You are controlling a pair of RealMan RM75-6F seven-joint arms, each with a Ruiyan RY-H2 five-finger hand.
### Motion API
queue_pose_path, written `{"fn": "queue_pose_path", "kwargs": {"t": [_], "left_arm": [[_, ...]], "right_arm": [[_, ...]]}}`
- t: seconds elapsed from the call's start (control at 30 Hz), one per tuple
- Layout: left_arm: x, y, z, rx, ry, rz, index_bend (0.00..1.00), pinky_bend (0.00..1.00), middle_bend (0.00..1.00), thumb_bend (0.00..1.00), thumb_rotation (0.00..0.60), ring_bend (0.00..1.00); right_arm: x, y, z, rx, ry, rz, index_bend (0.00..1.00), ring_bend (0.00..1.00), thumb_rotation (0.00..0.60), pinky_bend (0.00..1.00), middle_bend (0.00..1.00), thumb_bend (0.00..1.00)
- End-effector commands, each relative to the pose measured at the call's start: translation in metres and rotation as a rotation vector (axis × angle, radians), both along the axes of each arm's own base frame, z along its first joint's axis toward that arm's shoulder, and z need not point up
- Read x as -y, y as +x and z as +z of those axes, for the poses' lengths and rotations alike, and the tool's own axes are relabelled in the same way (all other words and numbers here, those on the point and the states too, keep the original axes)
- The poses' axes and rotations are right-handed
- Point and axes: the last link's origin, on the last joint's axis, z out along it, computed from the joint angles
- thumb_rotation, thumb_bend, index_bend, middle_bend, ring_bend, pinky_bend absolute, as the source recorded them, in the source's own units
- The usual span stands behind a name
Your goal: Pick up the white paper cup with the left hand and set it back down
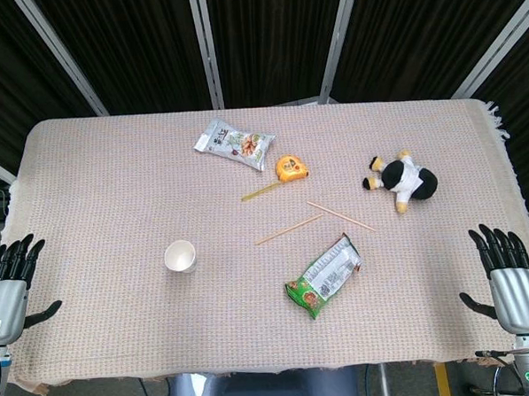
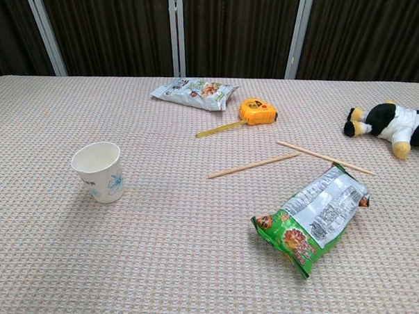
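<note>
The white paper cup [image 1: 180, 256] stands upright on the woven tablecloth, left of centre; in the chest view the cup [image 2: 99, 171] shows a faint blue print on its side. My left hand [image 1: 6, 287] hovers at the table's left edge, well to the left of the cup, fingers spread and holding nothing. At the right edge my right hand [image 1: 512, 281] is likewise flat with fingers apart and empty. Neither hand appears in the chest view.
A green snack bag [image 1: 324, 276] lies right of the cup. Two chopsticks [image 1: 289, 229] lie mid-table. Further back are an orange tape measure [image 1: 290, 167] with its tape drawn out and a silver snack bag [image 1: 233, 145]. A plush toy [image 1: 403, 180] lies at the right.
</note>
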Motion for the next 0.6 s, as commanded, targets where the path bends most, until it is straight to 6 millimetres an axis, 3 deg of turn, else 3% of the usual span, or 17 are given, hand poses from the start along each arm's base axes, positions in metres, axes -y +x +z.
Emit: {"fn": "queue_pose_path", "kwargs": {"t": [0.03, 0.6], "left_arm": [[0.0001, -0.0001, -0.0001, 0.000, 0.000, 0.000, 0.00, 0.00, 0.00, 0.00, 0.600, 0.00], [-0.0055, 0.0038, -0.0076, 0.003, -0.022, -0.004, 0.00, 0.00, 0.00, 0.00, 0.600, 0.00]], "right_arm": [[-0.0001, 0.0000, 0.0000, 0.000, 0.000, 0.000, 0.00, 0.00, 0.600, 0.00, 0.00, 0.02], [-0.0001, 0.0022, -0.0014, 0.002, 0.006, 0.004, 0.00, 0.00, 0.600, 0.00, 0.00, 0.02]]}}
